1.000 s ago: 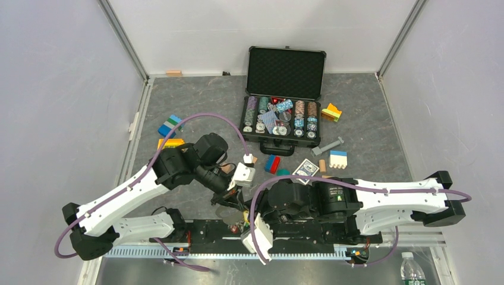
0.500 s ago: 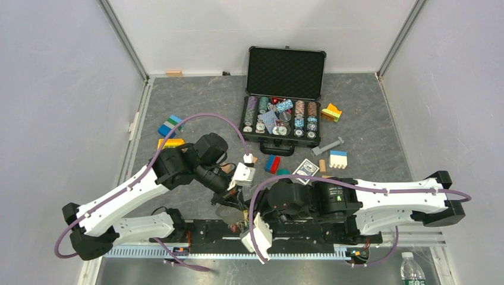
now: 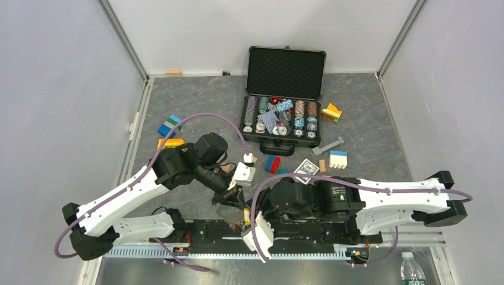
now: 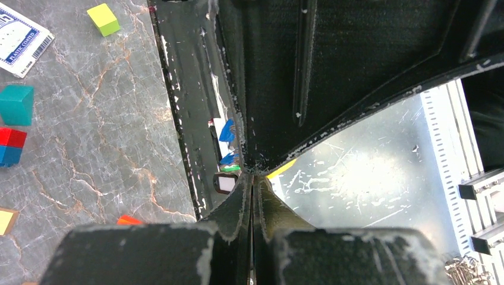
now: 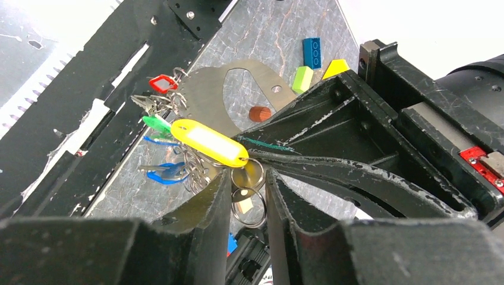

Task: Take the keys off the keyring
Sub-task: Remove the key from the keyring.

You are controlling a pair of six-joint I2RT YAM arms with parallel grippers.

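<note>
Several keys (image 5: 159,124) on keyring (image 5: 248,225), clear at right wrist, obscured overhead

Both arms fold inward, left gripper (image 4: 252,177) pinched closed, right gripper (image 5: 248,178) apparently parted, their tips close together.

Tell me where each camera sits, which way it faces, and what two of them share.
Top external: above and behind the bases, looking down on the table; both arms show, left hand and right hand close together near the front.
Left wrist: looks along its own shut fingers at the table edge; right hand looms above.
Right wrist: looks past its own open fingers at the keys and keyring; left hand enters from the right.
Shared: top and left wrist views both show the playing-card pack.
</note>
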